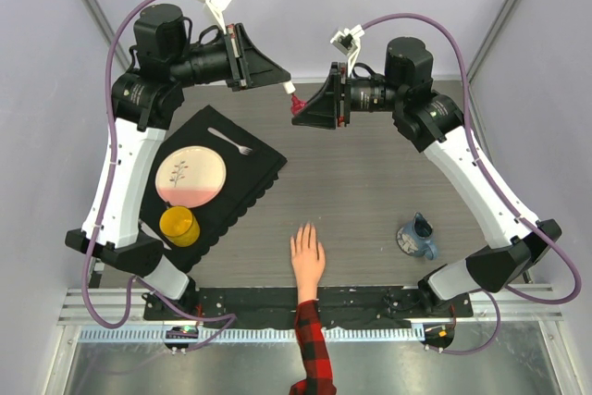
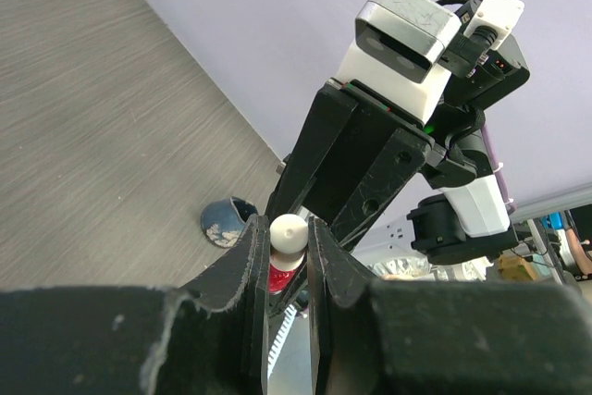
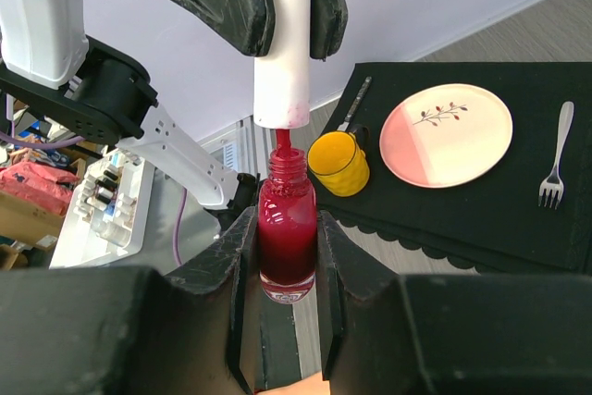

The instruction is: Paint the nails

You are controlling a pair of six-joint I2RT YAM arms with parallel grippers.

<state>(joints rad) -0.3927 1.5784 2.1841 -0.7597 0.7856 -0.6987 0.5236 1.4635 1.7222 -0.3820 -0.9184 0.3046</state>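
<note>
A pale hand (image 1: 307, 253) with a red-and-black plaid sleeve lies flat near the table's front edge; its nails are too small to make out. My right gripper (image 3: 287, 252) is shut on a small red polish bottle (image 3: 287, 238), held high above the table's far middle (image 1: 298, 104). My left gripper (image 2: 288, 252) is shut on the bottle's white cap (image 2: 288, 232). The cap (image 3: 281, 43) sits just above the bottle's open neck, with its brush stem still inside the neck. Both grippers meet above the table, far from the hand.
A black placemat (image 1: 217, 182) at the left holds a pink-and-white plate (image 1: 191, 178), a fork (image 1: 231, 142) and a yellow cup (image 1: 178, 226). A small blue mug (image 1: 418, 239) stands upright at the right front.
</note>
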